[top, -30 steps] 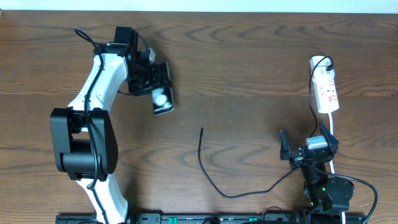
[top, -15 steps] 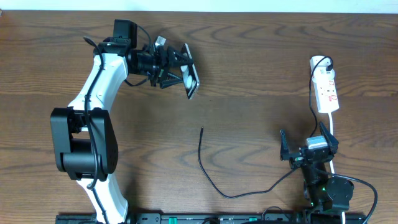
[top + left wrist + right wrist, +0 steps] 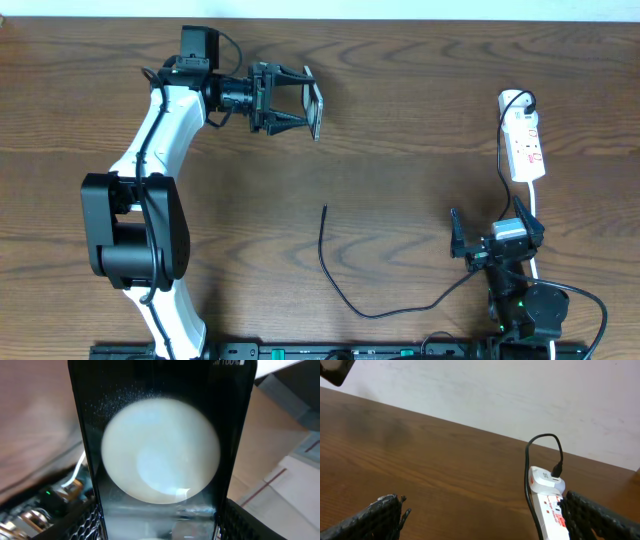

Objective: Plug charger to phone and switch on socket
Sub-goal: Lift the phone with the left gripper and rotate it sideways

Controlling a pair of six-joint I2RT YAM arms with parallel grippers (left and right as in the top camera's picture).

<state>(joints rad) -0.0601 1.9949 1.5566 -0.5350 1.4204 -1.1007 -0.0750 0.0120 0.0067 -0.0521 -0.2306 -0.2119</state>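
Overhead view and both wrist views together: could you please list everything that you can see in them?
black slab phone: one, black with a white circle on its face, gripped in the left claw near the table's far edge.
thin black charger cable: one, black, lying loose at mid-table, with nothing holding its free tip.
white elongated power strip: one, white with red marks, far right, with a black plug in its far end.
brown wooden table: one, brown, under everything.
left claw: one, black, shut on the phone.
right claw: one, black, open, on the near side of the strip.
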